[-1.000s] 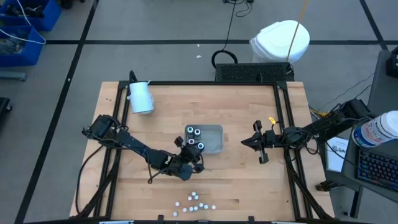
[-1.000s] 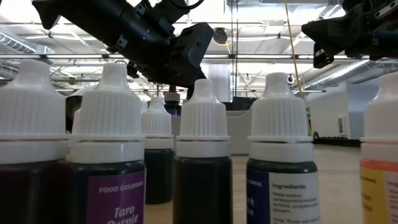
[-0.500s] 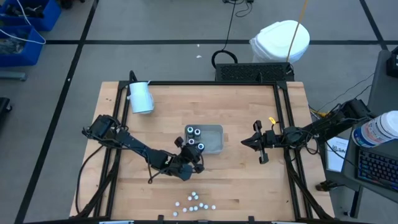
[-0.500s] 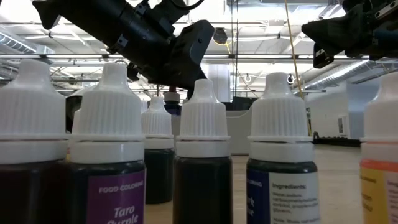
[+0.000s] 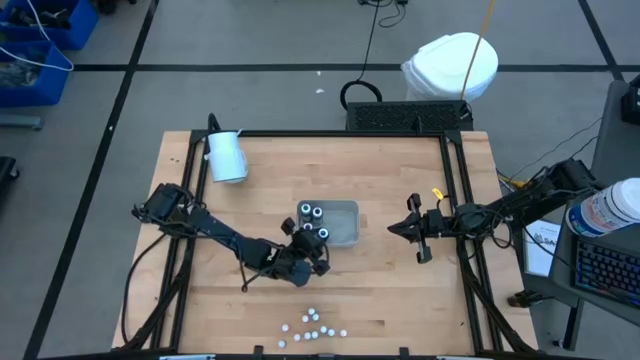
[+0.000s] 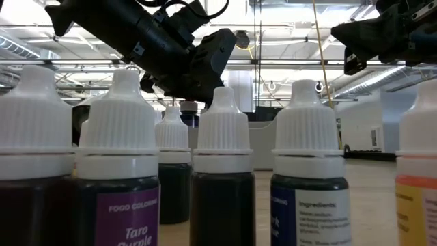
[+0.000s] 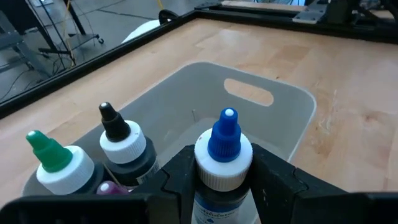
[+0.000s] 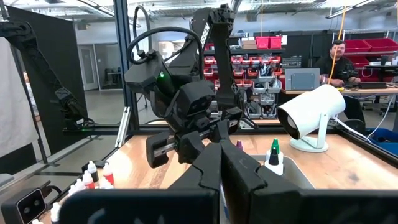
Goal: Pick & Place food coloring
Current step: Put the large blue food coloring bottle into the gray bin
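A blue-capped food coloring bottle [image 7: 224, 146] stands upright between the fingers of my left gripper [image 5: 316, 244], at the near left corner of the pale grey tray [image 7: 267, 102]. Green-capped [image 7: 55, 160] and black-capped [image 7: 118, 134] bottles stand in the tray beside it. Several small white-capped bottles [image 5: 313, 326] stand grouped near the table's near edge; the low view shows them close up [image 6: 222, 137]. My right gripper [image 5: 410, 228] waits shut, above the table right of the tray. My left gripper pinches the blue-capped bottle between its two fingers [image 7: 177, 177], on the body just below the white collar [image 7: 214, 190]. The fingers come from the table's near left, slanting a little downward. The bottle stays upright; its base is hidden, so I cannot tell whether it rests in the tray.
A large white cylinder [image 5: 226, 155] lies at the table's far left corner. Black frame rails [image 5: 455, 200] run along the table's sides. Bare wood [image 5: 390, 290] lies between the tray and the group of small bottles.
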Action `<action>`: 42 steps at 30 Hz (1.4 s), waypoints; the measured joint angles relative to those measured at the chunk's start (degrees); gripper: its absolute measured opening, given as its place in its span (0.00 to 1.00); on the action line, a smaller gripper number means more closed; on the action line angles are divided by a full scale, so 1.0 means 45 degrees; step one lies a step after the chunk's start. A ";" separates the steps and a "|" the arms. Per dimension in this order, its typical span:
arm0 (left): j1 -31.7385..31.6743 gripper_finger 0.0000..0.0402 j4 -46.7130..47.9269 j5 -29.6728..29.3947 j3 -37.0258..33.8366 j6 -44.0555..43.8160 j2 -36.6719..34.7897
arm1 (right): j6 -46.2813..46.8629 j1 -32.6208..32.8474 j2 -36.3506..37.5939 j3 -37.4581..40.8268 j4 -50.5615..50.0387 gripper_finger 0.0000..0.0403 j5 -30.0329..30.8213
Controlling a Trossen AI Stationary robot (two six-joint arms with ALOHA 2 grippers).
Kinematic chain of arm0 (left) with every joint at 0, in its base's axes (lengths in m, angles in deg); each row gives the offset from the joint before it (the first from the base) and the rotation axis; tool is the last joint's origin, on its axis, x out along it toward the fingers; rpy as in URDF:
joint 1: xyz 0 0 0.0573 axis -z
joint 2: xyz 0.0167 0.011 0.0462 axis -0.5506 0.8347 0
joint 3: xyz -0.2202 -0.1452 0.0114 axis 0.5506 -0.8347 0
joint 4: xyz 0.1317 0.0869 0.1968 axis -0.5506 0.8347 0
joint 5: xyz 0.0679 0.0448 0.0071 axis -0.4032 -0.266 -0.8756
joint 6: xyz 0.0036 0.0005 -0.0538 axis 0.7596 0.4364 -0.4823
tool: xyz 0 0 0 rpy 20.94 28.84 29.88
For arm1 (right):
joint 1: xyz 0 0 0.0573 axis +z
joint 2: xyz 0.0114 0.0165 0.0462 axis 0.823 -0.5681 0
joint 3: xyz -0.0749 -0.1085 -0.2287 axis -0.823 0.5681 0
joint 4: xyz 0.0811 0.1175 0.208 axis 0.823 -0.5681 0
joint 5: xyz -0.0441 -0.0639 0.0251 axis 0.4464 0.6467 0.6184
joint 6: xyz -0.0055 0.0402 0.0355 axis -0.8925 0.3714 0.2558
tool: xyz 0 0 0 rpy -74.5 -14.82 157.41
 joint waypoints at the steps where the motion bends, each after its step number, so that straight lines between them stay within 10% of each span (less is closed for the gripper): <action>1: -0.0014 0.32 0.0065 0.0040 0.0000 -0.0003 0.0000 | -0.0005 0.0000 -0.0002 0.0000 -0.0002 0.00 0.0000; 42: -0.0043 0.32 0.1401 0.0257 0.0000 0.0397 0.0000 | -0.0044 0.0000 -0.0001 0.0000 -0.0093 0.00 0.0003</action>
